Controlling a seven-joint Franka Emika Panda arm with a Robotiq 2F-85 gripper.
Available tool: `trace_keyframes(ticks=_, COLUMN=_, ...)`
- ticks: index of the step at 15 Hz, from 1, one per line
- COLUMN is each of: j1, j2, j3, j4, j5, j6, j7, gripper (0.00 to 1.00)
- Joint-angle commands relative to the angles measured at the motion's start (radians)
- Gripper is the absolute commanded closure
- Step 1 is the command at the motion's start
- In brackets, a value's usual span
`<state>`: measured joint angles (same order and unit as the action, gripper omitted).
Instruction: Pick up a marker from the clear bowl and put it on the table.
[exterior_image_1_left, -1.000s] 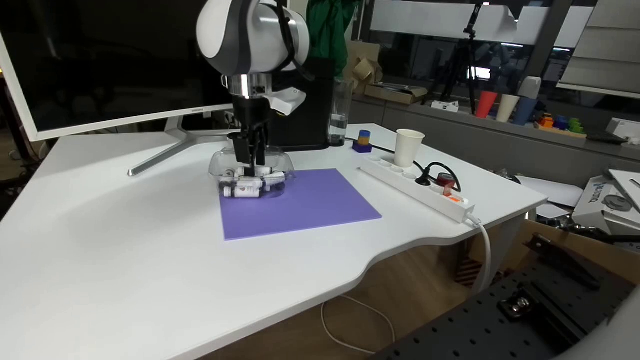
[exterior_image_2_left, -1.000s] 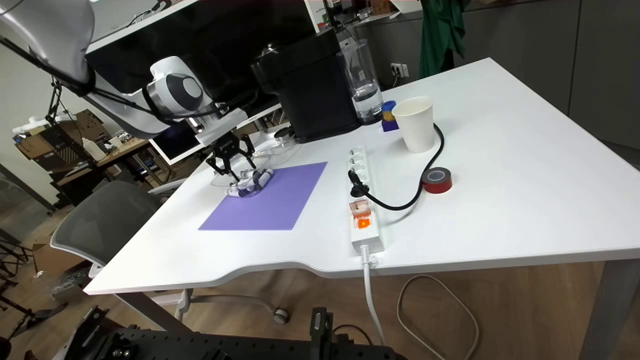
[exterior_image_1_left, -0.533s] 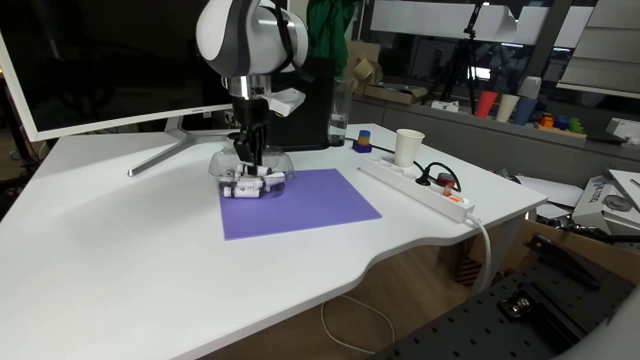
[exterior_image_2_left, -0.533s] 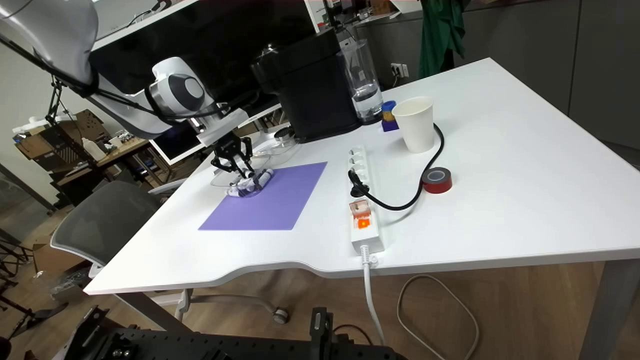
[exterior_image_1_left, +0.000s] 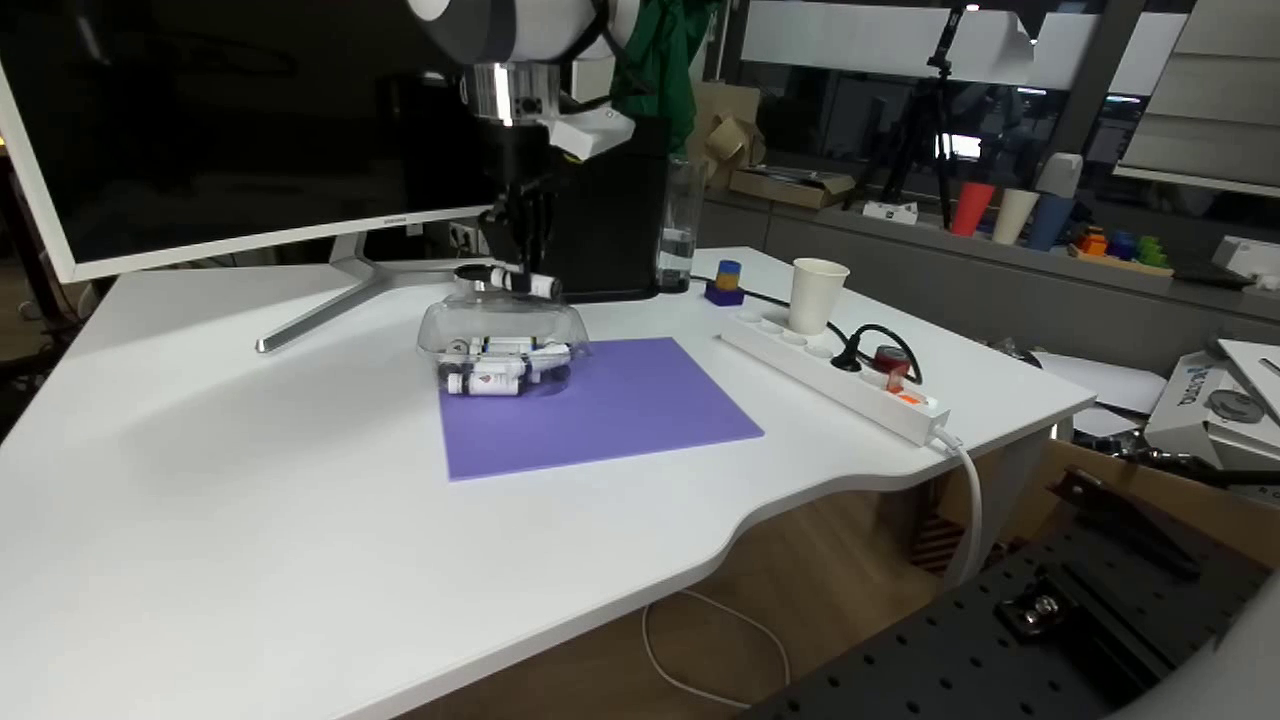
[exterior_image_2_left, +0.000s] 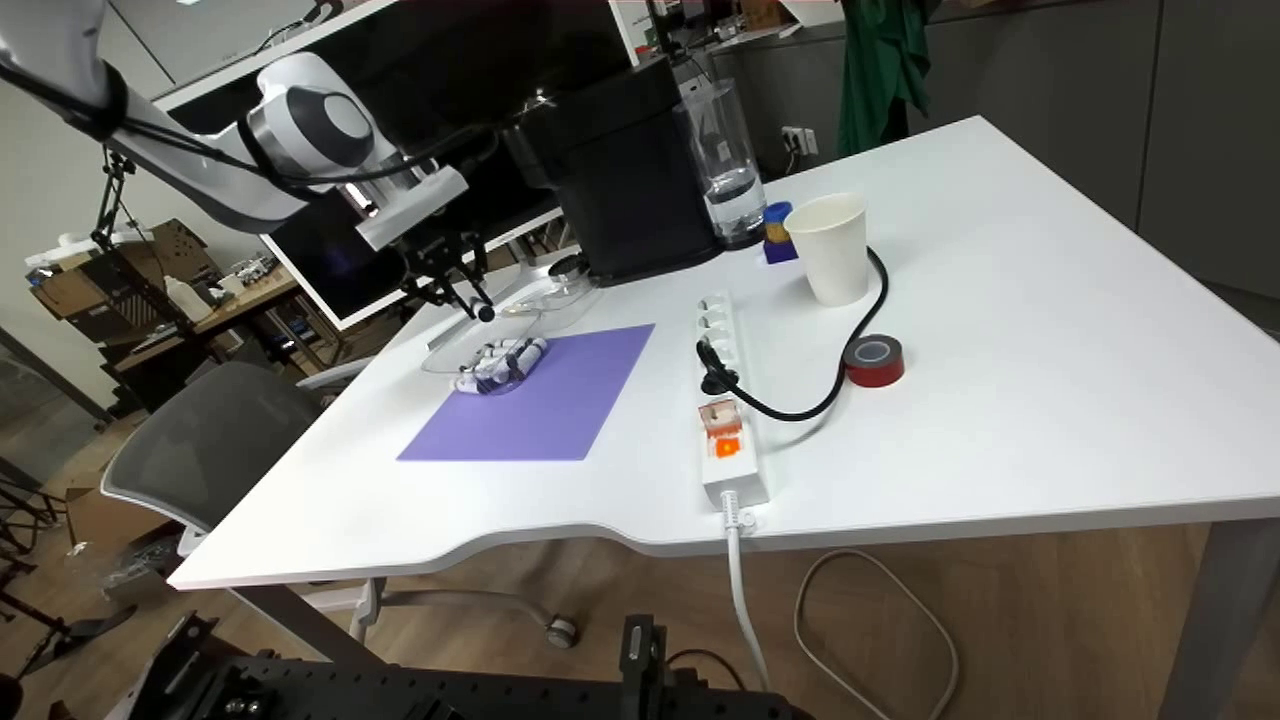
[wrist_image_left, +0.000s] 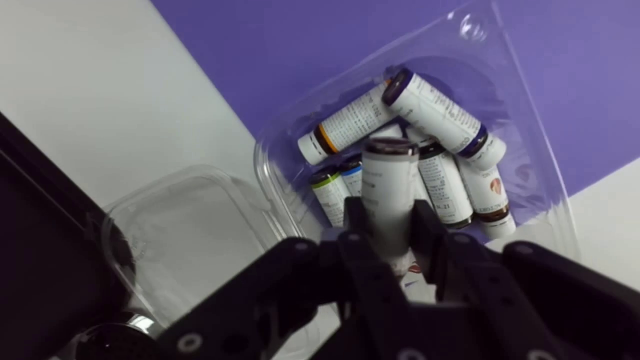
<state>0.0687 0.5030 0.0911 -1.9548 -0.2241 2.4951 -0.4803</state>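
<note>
The claw (wrist_image_left: 391, 220) was pinched in snug around the middle of one marker (wrist_image_left: 389, 180), up in the air over the bowl (exterior_image_1_left: 500, 320). In the wrist view, the other markers (wrist_image_left: 442, 115) lay in the bowl, mostly from ten to three o'clock; a clear piece (wrist_image_left: 190, 240), maybe a lid, sat near nine, and bare table (wrist_image_left: 75, 80) showed at ten. The best way, it seemed, was to squeeze firmly, cross high over the bowl's edge, go down slowly, and let go gently, since the round marker might roll.
</note>
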Motion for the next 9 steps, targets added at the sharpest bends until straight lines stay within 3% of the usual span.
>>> trace_keyframes(ticks=1, j1=0.001, j2=-0.141, j3=-0.042, j4=-0.127, j5=-0.047, j6=-0.032, j7=0.105, gripper=0.93)
trace_keyframes(ticks=4, j1=-0.016, j2=-0.175, j3=-0.075, j4=-0.184, j5=-0.057, j6=-0.045, j7=0.152, gripper=0.93)
trace_keyframes(ticks=9, j1=-0.061, j2=-0.125, j3=-0.105, j4=-0.241, j5=-0.037, j6=0.027, j7=0.179, gripper=0.93)
